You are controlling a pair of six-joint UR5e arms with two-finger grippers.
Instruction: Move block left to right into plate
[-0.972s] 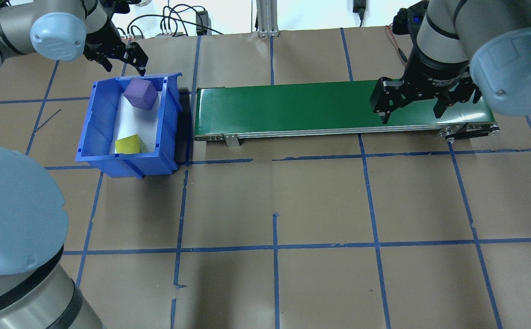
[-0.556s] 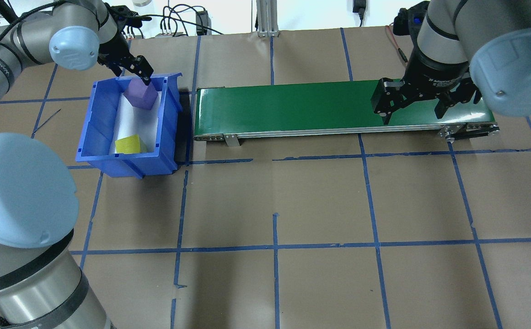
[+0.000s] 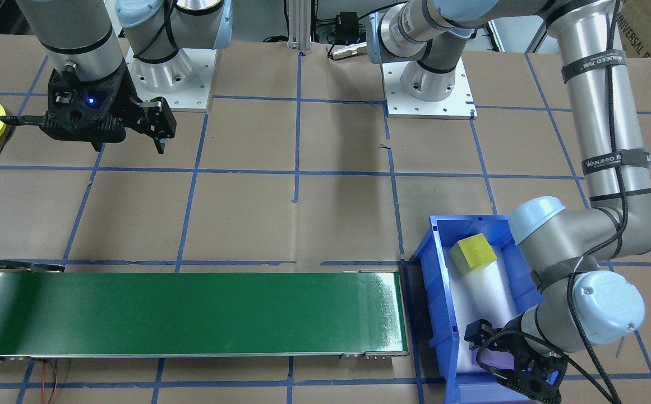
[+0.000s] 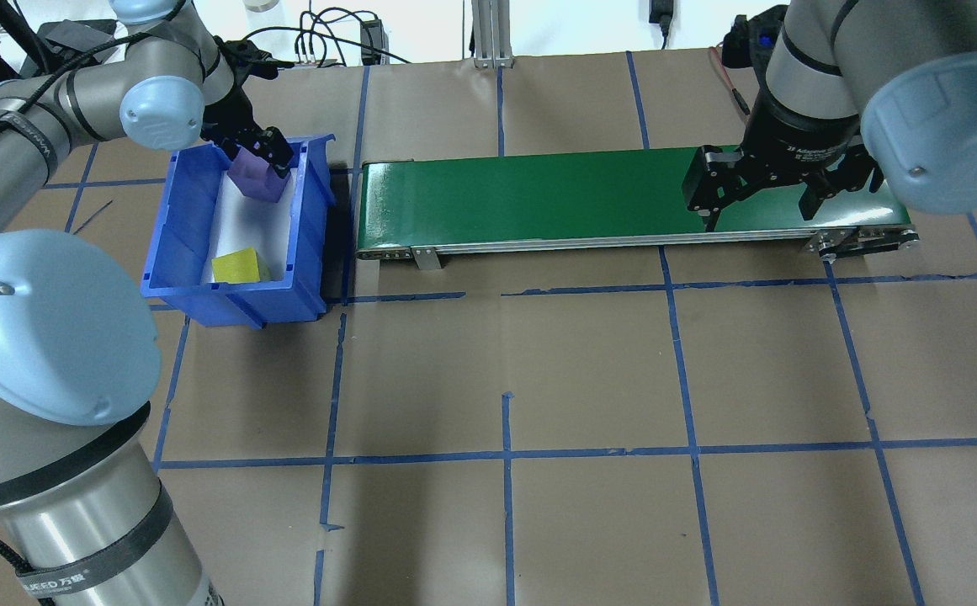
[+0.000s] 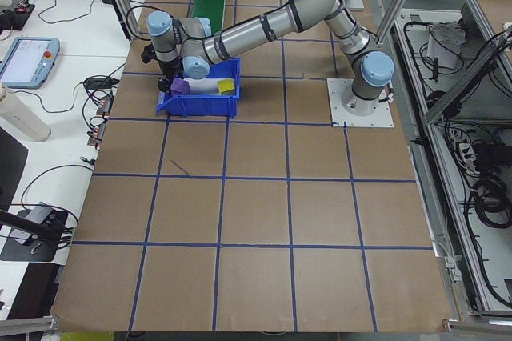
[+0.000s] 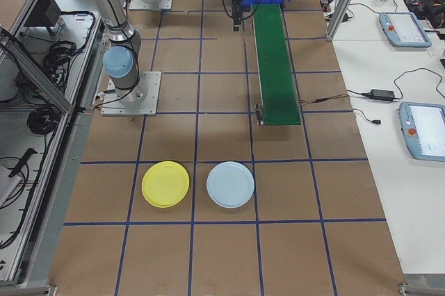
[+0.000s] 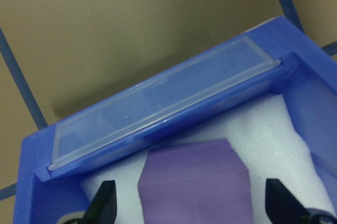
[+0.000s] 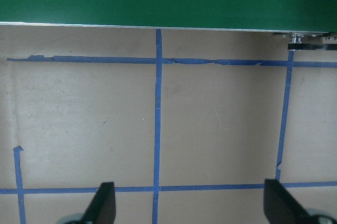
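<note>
Overhead exterior: left gripper (image 4: 262, 154) is straddling the purple block (image 4: 252, 178) inside the blue bin (image 4: 177, 252), fingers spread. Right gripper (image 4: 761, 194) is hanging released over the table beside the green conveyor (image 4: 538, 198). Exterior right: yellow plate (image 6: 165, 183) is lying well apart.

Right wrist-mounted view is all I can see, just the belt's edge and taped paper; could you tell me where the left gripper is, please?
Observer: The left gripper is down in the blue bin, jaws open on either side of the purple block.
Operator: Is anything else in that bin?
Observer: Yes, a yellow block at the bin's opposite end.
Operator: And the plate?
Observer: The yellow plate lies past the green belt's right end, beside a pale blue plate.
</note>
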